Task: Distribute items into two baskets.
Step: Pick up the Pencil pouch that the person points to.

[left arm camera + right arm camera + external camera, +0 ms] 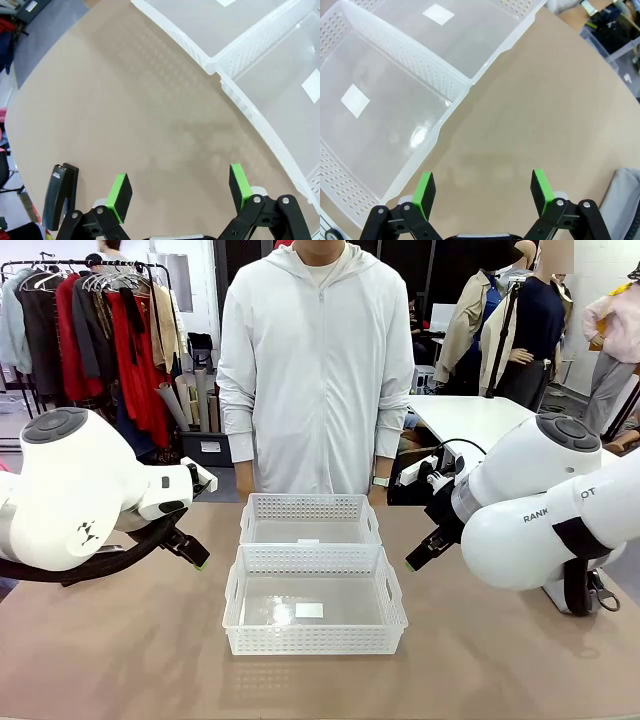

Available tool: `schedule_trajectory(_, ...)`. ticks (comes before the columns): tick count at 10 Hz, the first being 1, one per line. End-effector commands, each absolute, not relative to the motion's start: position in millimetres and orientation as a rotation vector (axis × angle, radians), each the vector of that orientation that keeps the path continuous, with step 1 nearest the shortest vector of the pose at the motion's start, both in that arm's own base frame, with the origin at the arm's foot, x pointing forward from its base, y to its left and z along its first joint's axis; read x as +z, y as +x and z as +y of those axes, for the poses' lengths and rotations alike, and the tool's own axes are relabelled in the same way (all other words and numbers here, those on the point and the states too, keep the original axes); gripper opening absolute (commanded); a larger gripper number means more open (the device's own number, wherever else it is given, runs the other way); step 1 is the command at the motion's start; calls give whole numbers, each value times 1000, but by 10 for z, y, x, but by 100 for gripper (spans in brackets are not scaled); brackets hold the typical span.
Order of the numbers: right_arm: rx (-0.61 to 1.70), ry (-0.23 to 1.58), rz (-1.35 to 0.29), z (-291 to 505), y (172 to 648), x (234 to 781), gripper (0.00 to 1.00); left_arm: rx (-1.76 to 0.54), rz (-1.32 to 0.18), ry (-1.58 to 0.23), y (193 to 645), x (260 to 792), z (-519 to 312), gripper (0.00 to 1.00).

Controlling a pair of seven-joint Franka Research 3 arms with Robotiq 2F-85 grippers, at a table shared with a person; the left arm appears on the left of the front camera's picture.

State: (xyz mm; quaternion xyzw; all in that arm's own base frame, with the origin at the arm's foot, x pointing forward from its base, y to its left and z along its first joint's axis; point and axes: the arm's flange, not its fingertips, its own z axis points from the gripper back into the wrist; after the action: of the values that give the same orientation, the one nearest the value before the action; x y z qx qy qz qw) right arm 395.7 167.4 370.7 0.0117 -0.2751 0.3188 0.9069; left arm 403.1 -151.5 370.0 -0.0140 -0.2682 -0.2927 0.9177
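2 baskets (312,640) empty; sorting not begun. Released: left hand (177,192), right hand (482,192). Next, likely: left hand descends onto stapler (60,195).

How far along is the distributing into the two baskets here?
Nothing done: the near basket and the far basket are both empty. Nothing in hand: the left gripper and the right gripper hang open above the table. To do: everything; the stapler lies on the table by the left gripper.
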Motion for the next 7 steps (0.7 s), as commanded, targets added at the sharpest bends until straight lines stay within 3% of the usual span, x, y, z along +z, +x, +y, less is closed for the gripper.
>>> schedule_trajectory(1,658,24,-568,1673,3957,3708,100,-602,-552,-29,4031,3701,-1515,100)
schedule_trajectory(7,658,24,-568,1674,3957,3707,100,-602,-552,-29,4031,3700,-1515,100)
